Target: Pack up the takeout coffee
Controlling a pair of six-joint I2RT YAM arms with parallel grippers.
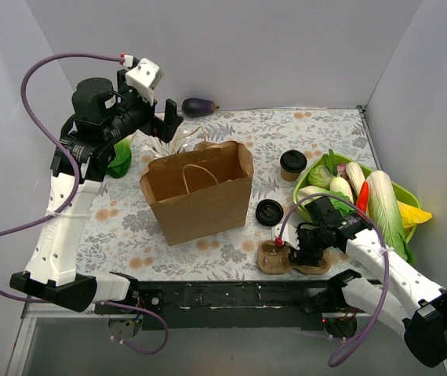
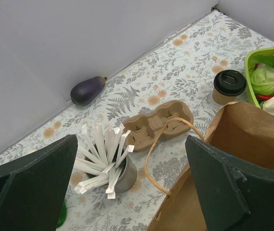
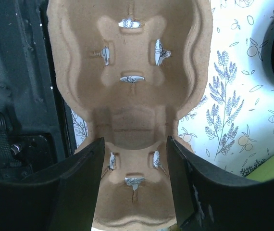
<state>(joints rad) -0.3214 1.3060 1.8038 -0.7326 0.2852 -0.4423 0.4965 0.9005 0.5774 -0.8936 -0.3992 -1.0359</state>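
Right gripper (image 3: 136,142), jaws spread, straddled the carrier (image 3: 132,62) at lower centre. Left gripper (image 2: 130,140) hung wide open at upper left. Coffee (image 1: 292,163) stood right of the bag (image 1: 200,200).

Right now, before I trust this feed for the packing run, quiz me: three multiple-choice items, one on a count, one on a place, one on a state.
1. How many wells has the carrier under the right gripper?
A. two
B. three
C. four

2. Where does the cup stand?
A. in a well of that carrier
B. on the table beside the basket
C. at the far left corner

3. How are the left gripper jaws?
A. shut, empty
B. shut on the cup
C. open, holding nothing

Answers:
1 A, since the right wrist view shows two wells end to end.
2 B, since the lidded cup stands on the cloth just left of the green rim.
3 C, since the left wrist view shows both jaws wide apart with nothing gripped between them.
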